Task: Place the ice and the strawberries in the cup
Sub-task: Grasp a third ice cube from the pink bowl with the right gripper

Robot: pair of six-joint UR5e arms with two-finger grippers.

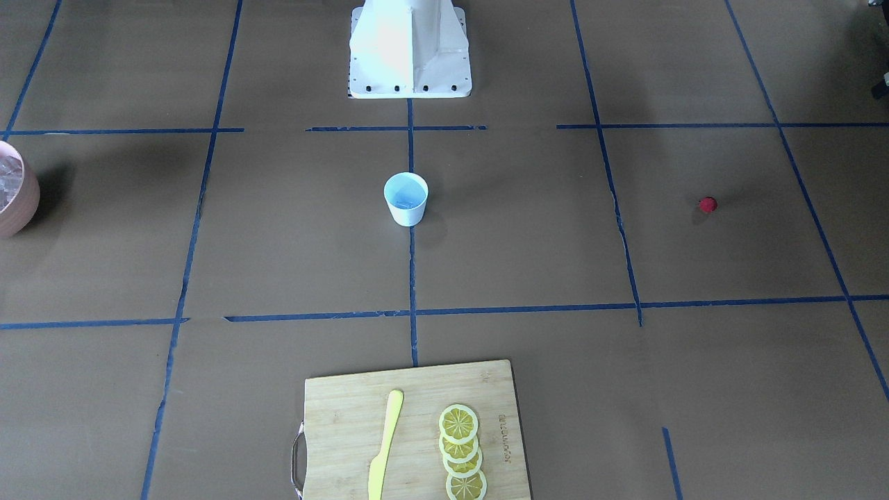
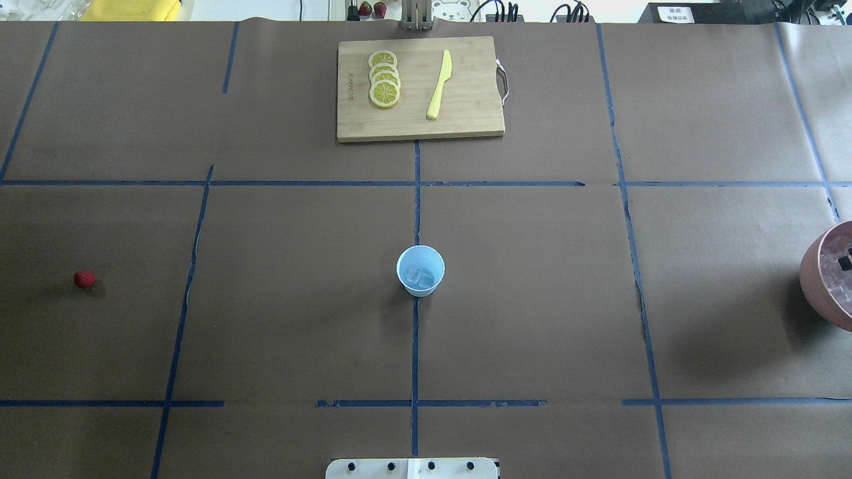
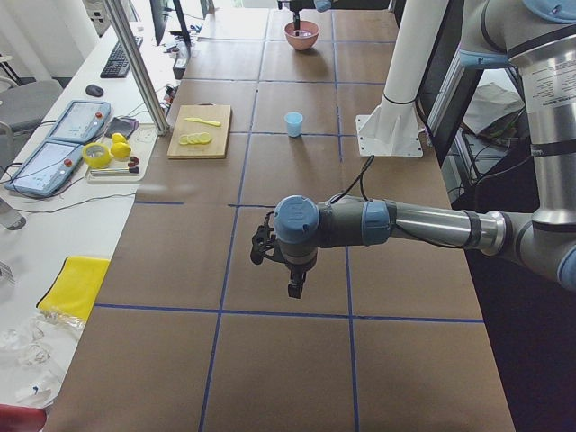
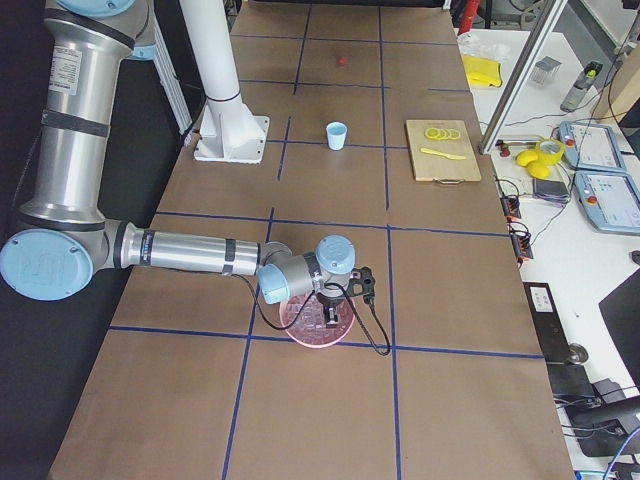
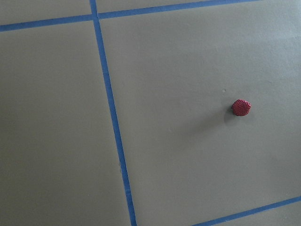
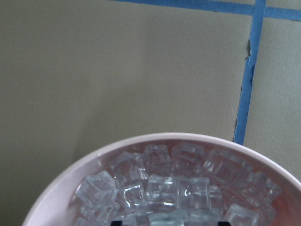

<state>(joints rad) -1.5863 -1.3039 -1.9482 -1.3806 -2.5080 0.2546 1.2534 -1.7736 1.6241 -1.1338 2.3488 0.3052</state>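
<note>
The pale blue cup (image 2: pixel 421 269) stands upright at the table's centre, with a couple of ice cubes (image 2: pixel 421 278) inside it. More ice (image 6: pixel 164 188) fills the pink bowl (image 2: pixel 825 283) at the robot's right. My right gripper (image 6: pixel 175 222) hangs in that bowl; its two dark fingertips (image 6: pixel 117 221) stand well apart among the cubes, holding nothing. The red strawberry (image 2: pixel 84 279) lies alone on the paper at the robot's left, and it also shows as the strawberry (image 5: pixel 241 107) in the left wrist view. My left gripper (image 3: pixel 294 286) hangs above that area; I cannot tell whether it is open or shut.
A wooden cutting board (image 2: pixel 466 123) lies at the table's far edge, bearing several lemon slices (image 2: pixel 385 78) and a yellow knife (image 2: pixel 439 85). Blue tape lines cross the brown paper. The robot's white base (image 1: pixel 410 48) stands behind the cup.
</note>
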